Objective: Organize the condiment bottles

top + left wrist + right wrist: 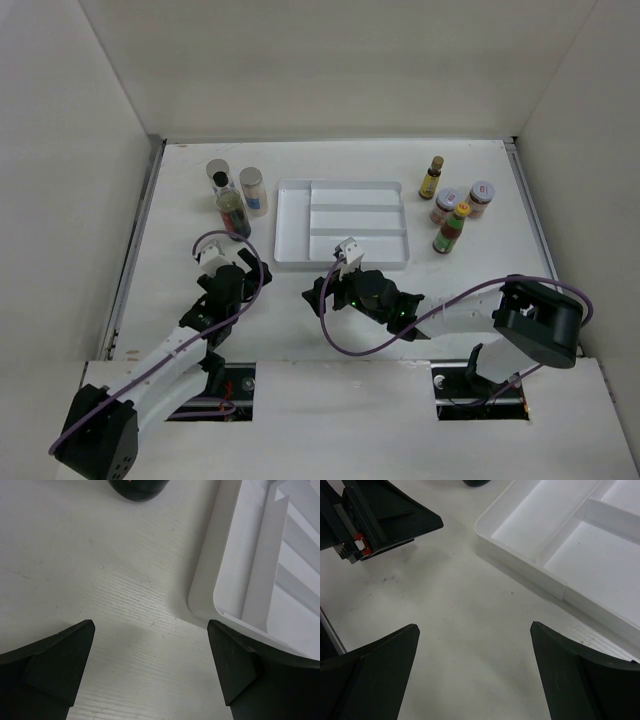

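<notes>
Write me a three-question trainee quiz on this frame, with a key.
1. True or false: the white tray already holds a bottle.
2. Counting the red-sauce bottle, how many containers stand in its group to the right of the tray? A: two. B: four. C: six.
3. Fill in: the left tool and the right tool are both ___, with only bare table between their fingers.

Key: 1 false; 2 B; 3 open.

The table (125, 580) is matt white, finely wood-grained. The tray (209, 565) is smooth, faintly glossy white plastic. The left gripper (150, 625) has matt black fingers (55, 665).
</notes>
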You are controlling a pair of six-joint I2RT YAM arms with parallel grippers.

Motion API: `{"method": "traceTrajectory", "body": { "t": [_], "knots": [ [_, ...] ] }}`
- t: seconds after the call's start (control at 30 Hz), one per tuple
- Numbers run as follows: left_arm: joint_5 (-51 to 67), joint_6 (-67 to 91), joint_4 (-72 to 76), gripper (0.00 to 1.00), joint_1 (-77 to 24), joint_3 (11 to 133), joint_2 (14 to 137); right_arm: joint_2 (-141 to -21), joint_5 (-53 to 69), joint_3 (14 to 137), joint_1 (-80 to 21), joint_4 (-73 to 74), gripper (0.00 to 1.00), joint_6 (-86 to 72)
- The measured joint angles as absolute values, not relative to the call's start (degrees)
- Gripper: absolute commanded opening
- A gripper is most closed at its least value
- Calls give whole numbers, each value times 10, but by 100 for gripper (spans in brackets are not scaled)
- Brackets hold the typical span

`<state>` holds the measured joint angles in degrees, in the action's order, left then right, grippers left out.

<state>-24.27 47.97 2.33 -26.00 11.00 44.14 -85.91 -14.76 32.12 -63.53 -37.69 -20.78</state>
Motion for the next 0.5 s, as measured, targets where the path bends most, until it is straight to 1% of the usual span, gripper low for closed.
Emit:
{"method": "traceTrajectory", "body": {
  "t": [0.27, 0.5],
  "knots": [
    [-259, 470, 17, 100, -263, 119, 416, -860, -147, 321, -635, -376, 100, -208],
    [-309, 395, 4, 100, -310, 218, 418, -860, -148, 322, -635, -373, 100, -208]
  ]
}}
